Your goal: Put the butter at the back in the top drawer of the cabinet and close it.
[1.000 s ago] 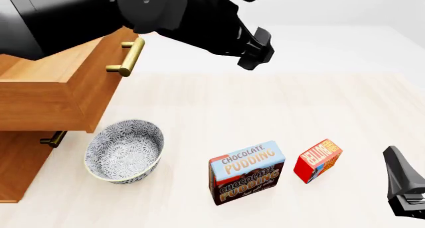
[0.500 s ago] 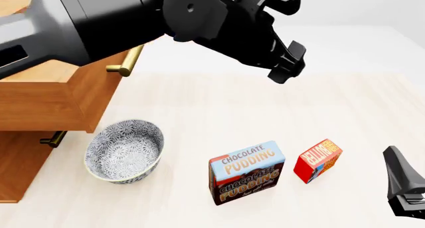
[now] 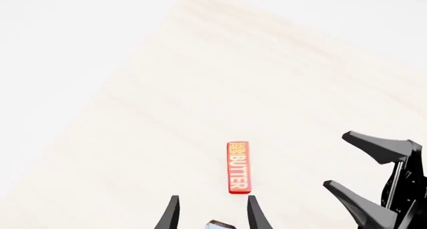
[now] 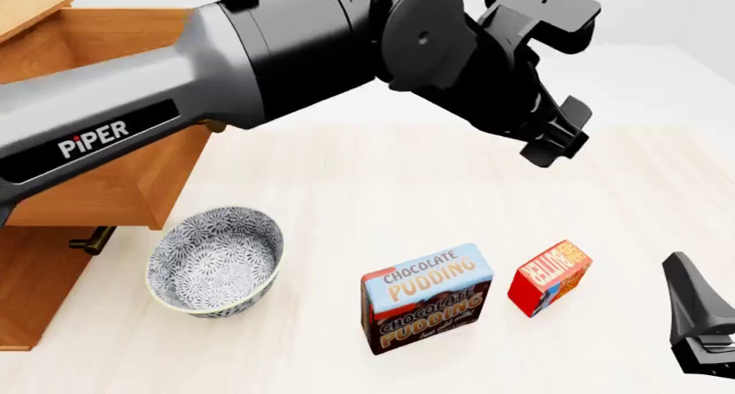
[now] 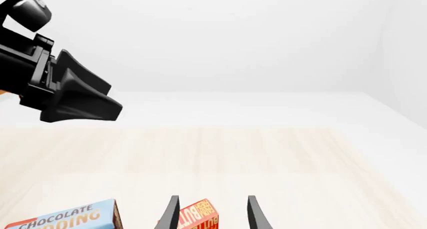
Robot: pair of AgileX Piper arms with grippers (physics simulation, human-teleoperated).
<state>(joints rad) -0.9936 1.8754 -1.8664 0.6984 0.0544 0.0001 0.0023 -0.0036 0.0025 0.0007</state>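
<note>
A pale wooden table [image 4: 379, 179] with a light grain carries everything, its far edge meeting a white backdrop. On its left side stands the cabinet [image 4: 34, 282], and just right of that, toward the near edge, sits a patterned grey-and-white bowl [image 4: 215, 261]. Further right along the near side stands the pudding box [image 4: 426, 298], upright with its lettered face showing, and close to its right, not touching, the butter [image 4: 550, 277] rests on the tabletop.

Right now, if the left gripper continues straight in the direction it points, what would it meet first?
Most likely the butter: in the left wrist view it lies just ahead of the left gripper, nearly centred between the open fingers. Depth is unclear, so it could reach the table instead.
</note>
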